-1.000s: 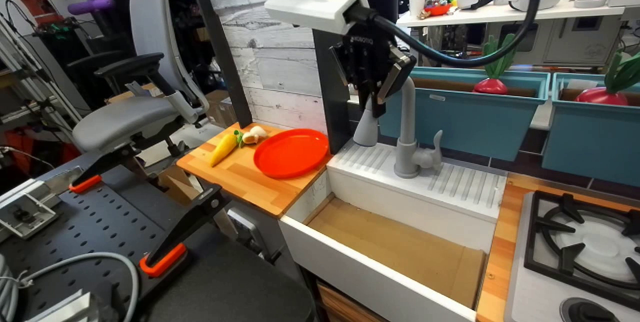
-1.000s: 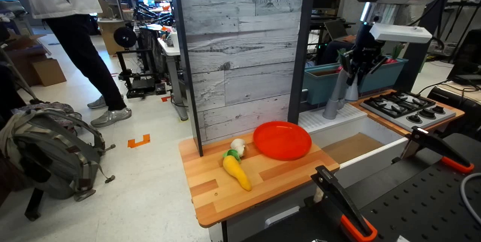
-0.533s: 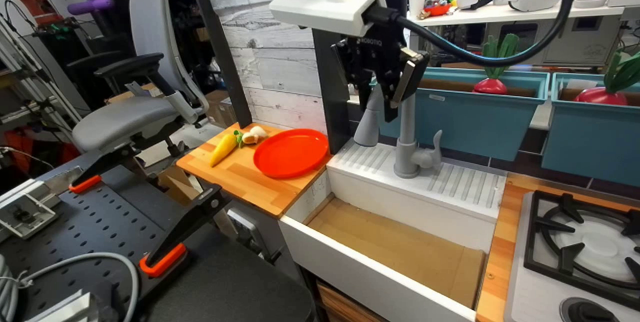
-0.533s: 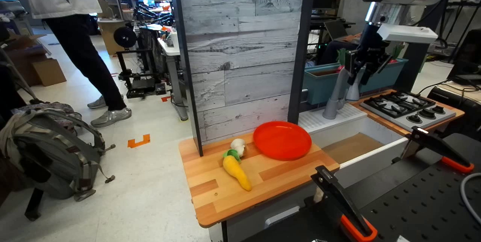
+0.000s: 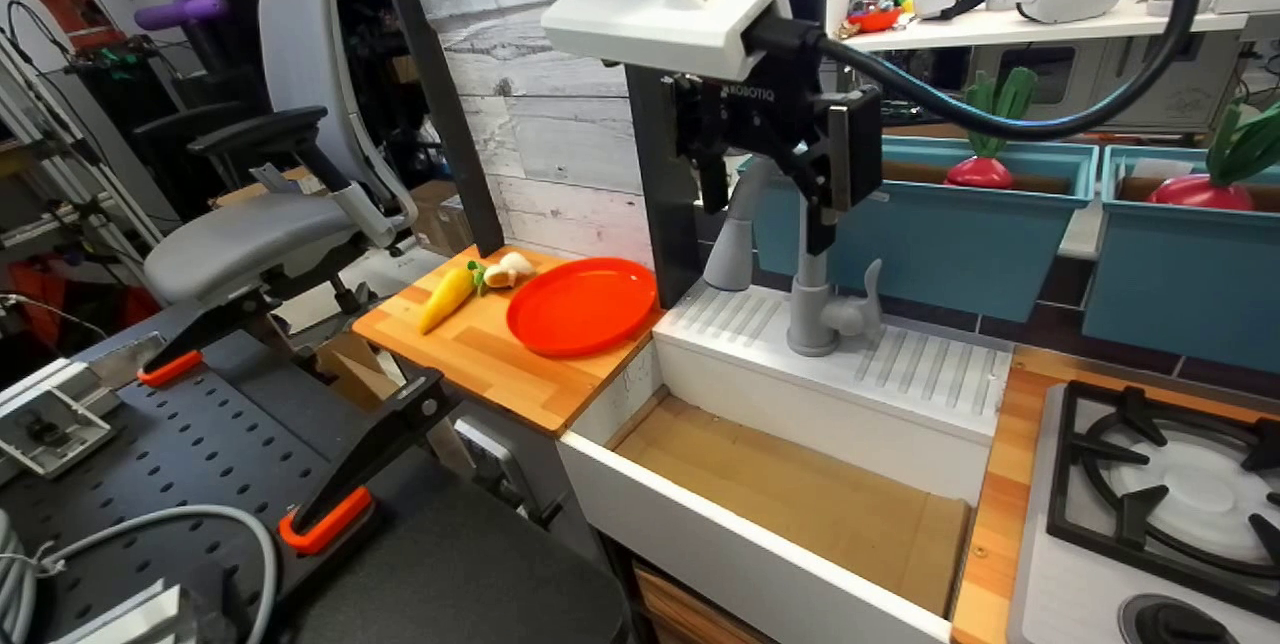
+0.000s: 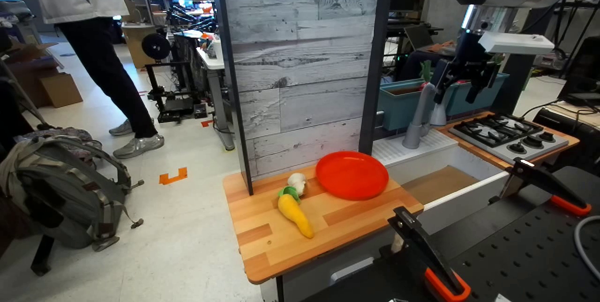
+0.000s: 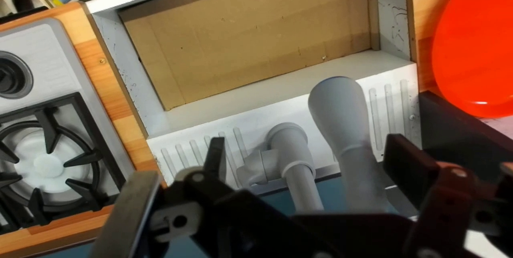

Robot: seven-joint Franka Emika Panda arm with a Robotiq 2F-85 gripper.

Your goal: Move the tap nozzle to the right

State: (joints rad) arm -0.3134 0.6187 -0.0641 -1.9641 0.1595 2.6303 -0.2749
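Above the ribbed sink ledge (image 5: 925,369), we note the tap nozzle (image 5: 736,242) on the red plate (image 5: 582,306) side of its base (image 5: 813,329). Tool (image 5: 766,219) spread; wrist view shows the nozzle between its fingers (image 7: 406,162).

I'm reading one word in an exterior view: "ROBOTIQ" (image 5: 748,93), running in small pale capitals across the black body of the end effector (image 5: 767,216), just below a white box (image 5: 665,24). A pale label (image 5: 880,196) is peeking out on the blue planter (image 5: 950,249), and a faint mark (image 5: 1187,102) is showing on the grey cabinet (image 5: 1140,109) behind; both are proving too small for me to make out.
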